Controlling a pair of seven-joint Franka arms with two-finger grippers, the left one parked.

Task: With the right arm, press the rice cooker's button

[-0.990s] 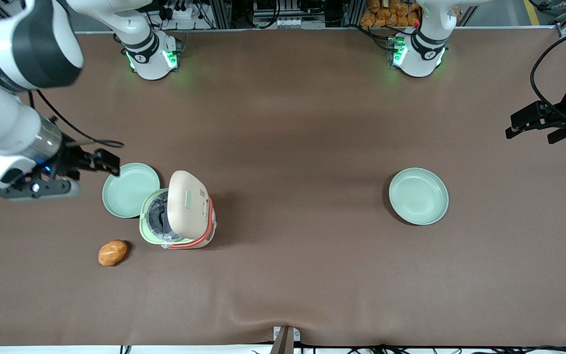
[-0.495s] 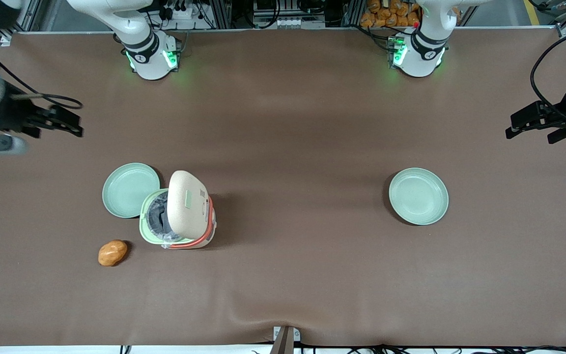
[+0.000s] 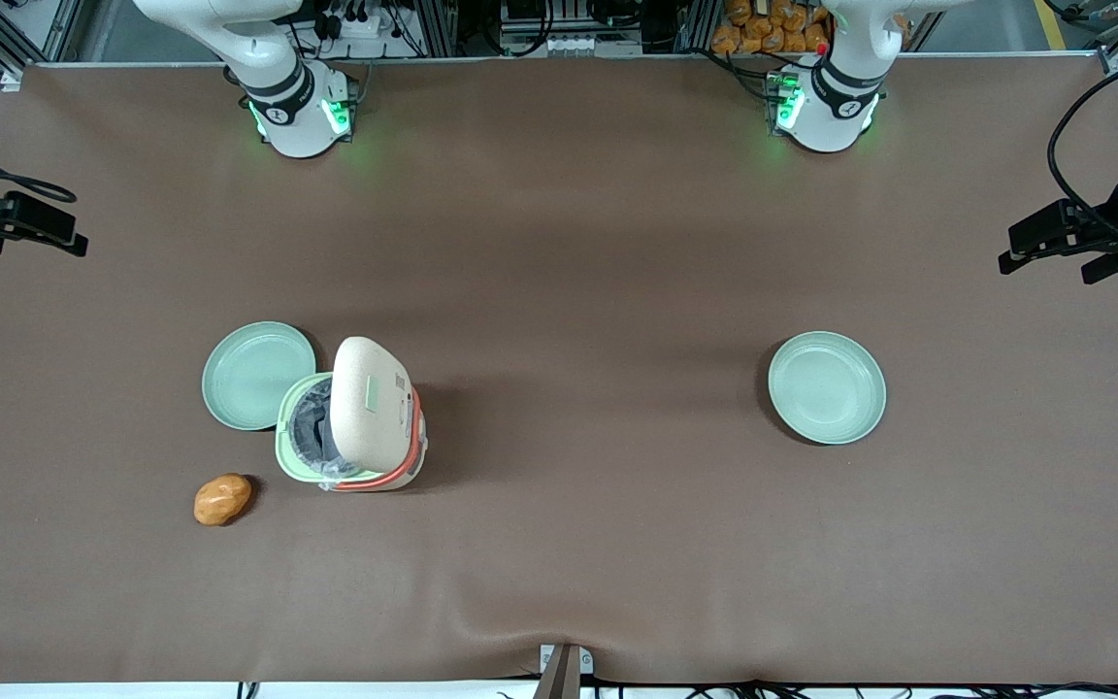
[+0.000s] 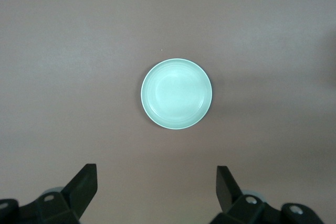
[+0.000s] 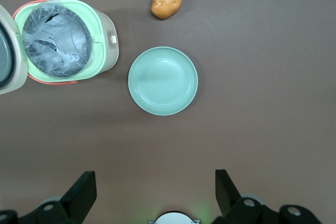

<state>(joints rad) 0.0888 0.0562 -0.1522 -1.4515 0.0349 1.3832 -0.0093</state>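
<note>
Right wrist view: rice cooker (image 5: 63,40), lid up, grey liner inside its green rim, sits well apart from the wide-open gripper (image 5: 152,195) above brown table (image 5: 262,103).

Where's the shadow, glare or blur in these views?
Front view: rice cooker casts a soft shadow toward the parked arm's end; green base LEDs tint the table; gripper sits cropped at the frame edge. Right wrist view: open gripper in foreground; cooker, plate and potato sharp, no glare.
</note>
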